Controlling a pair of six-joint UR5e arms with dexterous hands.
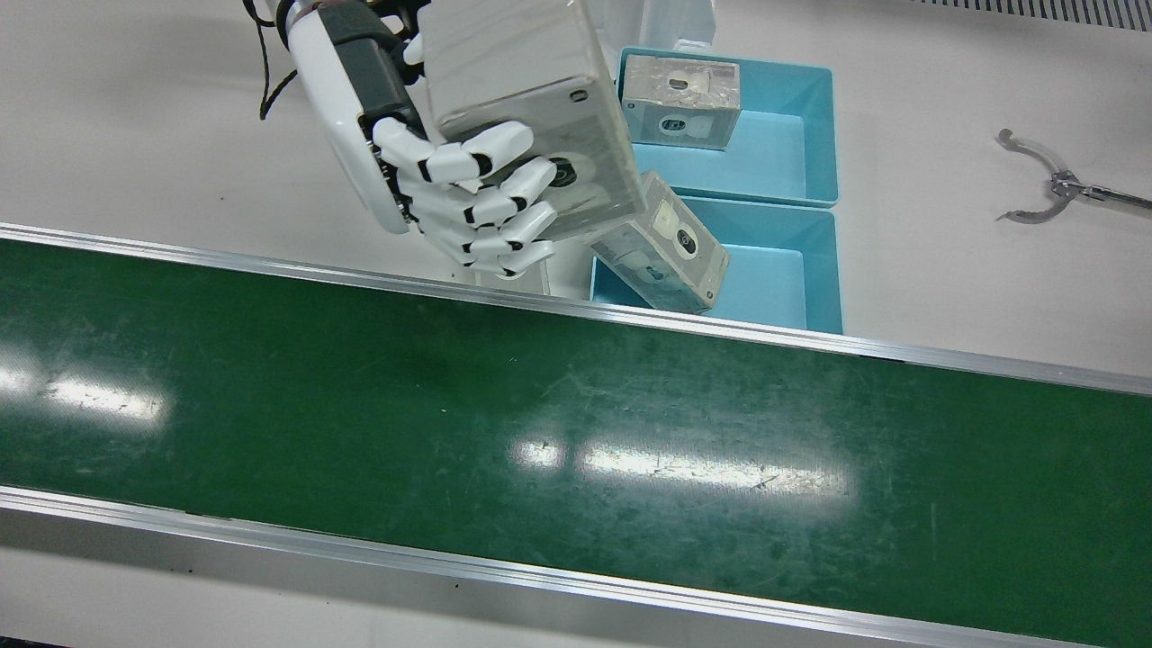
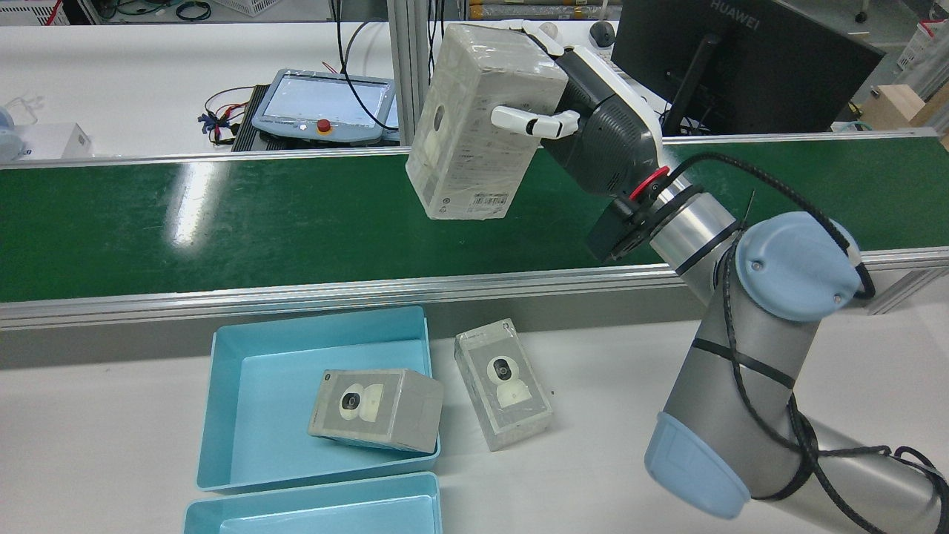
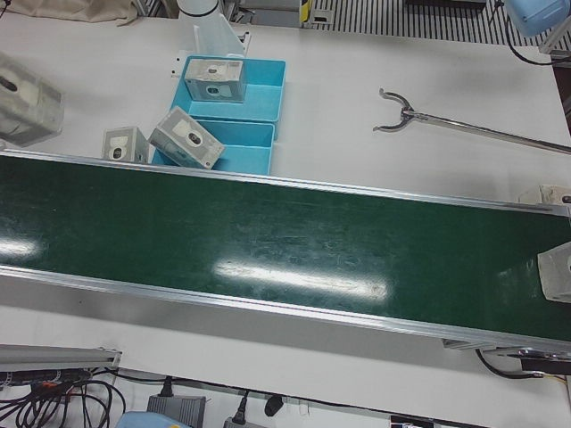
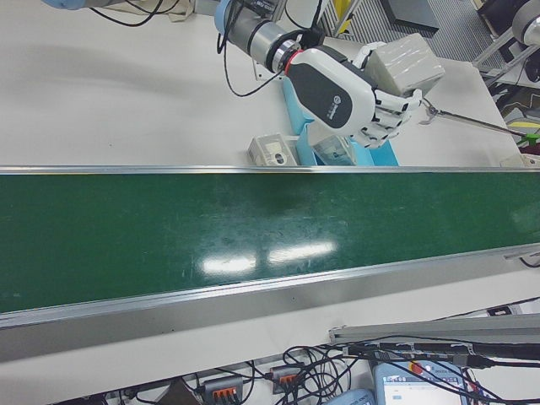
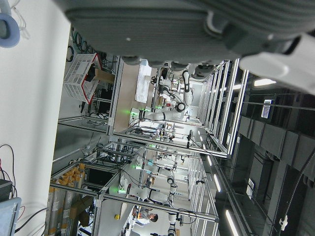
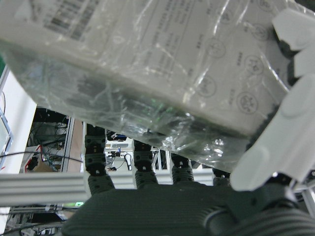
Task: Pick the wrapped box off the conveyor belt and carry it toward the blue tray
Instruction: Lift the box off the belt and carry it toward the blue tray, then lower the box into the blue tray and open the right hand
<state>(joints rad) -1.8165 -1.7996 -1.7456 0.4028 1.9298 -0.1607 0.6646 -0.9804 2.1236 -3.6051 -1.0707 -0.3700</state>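
Observation:
My right hand [image 1: 450, 193] is shut on a wrapped box [image 1: 531, 99] and holds it tilted in the air, above the table beside the green conveyor belt [image 1: 540, 423] and the blue trays [image 1: 801, 126]. The rear view shows the box [image 2: 474, 119] high, in front of the belt's far side, with the hand [image 2: 593, 126] behind it. The right hand view shows fingers wrapped round the box [image 6: 162, 64]. My left hand [image 5: 197, 29] shows only in its own view, with nothing in it.
One wrapped box [image 1: 681, 99] lies in the far tray. One [image 1: 661, 243] leans on the near tray's rim [image 1: 832, 270]. One [image 2: 504, 382] lies on the table beside the trays. Another box [image 3: 555, 272] sits at the belt's end. Metal tongs [image 1: 1053, 184] lie on the table.

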